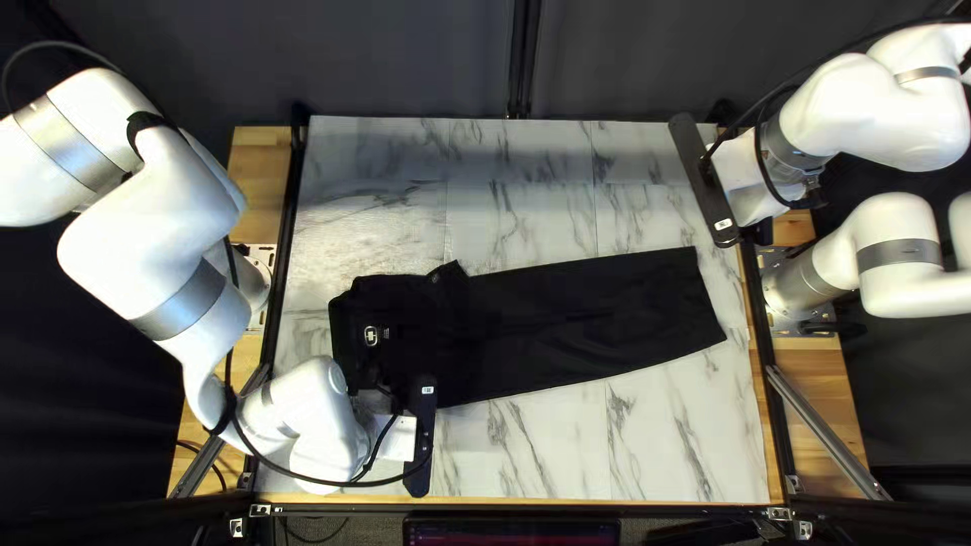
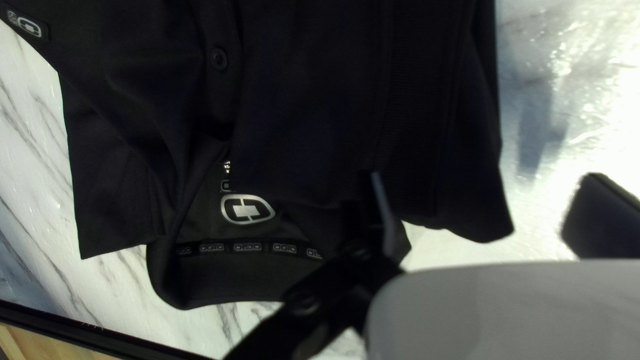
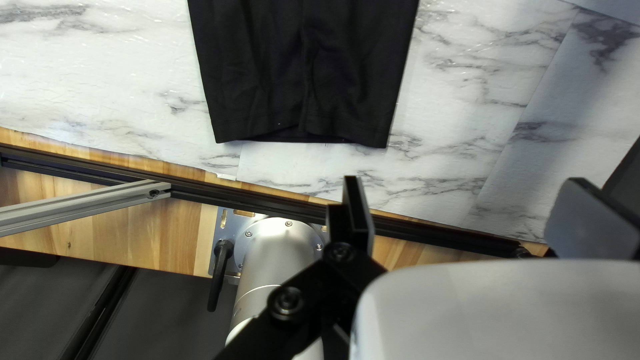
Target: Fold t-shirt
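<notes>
Black cloth lies on the marbled table (image 1: 546, 455): the shirt (image 1: 587, 324) stretches away from its collar (image 2: 227, 283) in one long strip, its sides apparently folded in already, with the hem (image 3: 300, 127) at the far end from the collar. From where I stand, the step in hand looks like getting hold of the collar end to turn it towards the hem. The left gripper (image 2: 487, 183) is right by the collar with its two fingers spread wide and nothing pinched, one over the cloth beside the collar, the other past the shirt's edge. The right gripper (image 3: 467, 187) is spread too, empty, well away from the collar and out beyond the hem. I'd line the left one up squarely with the collar's side, go down flat, and take every layer together, or the under layer may stay behind. A slow, low turn should keep the strip straight. Up close, the left wrist view gives the button (image 2: 219, 58) and the pale badge (image 2: 247, 209) inside the collar, but never the hem; the right wrist view gives the hem and no collar. Only the top left view carries both ends, though the left arm (image 1: 182, 233) crowds the collar there.
</notes>
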You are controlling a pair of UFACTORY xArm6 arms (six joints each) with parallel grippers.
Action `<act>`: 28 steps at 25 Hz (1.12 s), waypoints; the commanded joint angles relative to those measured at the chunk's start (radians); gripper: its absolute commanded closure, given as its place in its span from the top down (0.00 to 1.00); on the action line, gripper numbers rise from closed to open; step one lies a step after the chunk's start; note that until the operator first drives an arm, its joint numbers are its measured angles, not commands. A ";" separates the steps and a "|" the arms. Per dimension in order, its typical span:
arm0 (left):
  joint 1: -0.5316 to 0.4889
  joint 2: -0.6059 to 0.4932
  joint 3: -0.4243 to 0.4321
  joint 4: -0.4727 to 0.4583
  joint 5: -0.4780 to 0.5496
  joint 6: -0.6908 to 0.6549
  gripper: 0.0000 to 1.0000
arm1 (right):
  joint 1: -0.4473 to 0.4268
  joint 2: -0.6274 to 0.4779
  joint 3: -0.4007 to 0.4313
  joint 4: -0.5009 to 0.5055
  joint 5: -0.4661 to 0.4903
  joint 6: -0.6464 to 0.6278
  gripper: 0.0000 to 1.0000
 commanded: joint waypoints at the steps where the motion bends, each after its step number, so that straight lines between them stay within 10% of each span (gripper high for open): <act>1: 0.000 -0.020 0.002 -0.004 0.017 0.009 0.00 | 0.000 0.000 0.000 0.000 0.000 0.000 1.00; 28: 0.058 -0.078 -0.050 0.060 0.121 0.131 0.00 | 0.000 0.000 0.000 0.000 0.000 0.000 1.00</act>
